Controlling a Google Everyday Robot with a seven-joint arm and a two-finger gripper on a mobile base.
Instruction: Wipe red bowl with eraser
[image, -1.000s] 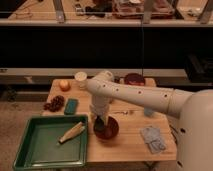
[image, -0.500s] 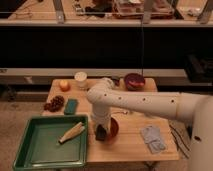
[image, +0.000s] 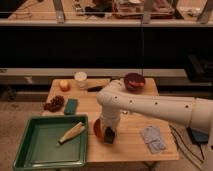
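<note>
The red bowl sits near the table's front edge, just right of the green tray. Only its left part shows, because my arm covers the rest. My gripper points down at the bowl's right front side. A dark, blocky shape shows at its tip. I cannot tell whether that shape is the eraser or part of the gripper itself.
A green tray holding a pale corn husk fills the front left. A teal block, grapes, an orange, a white cup and a maroon bowl stand further back. A grey cloth lies at the front right.
The arm has swung toward the front right over the table. The gripper has shifted slightly toward the bowl's front right side, and the arm now covers more of the bowl.
</note>
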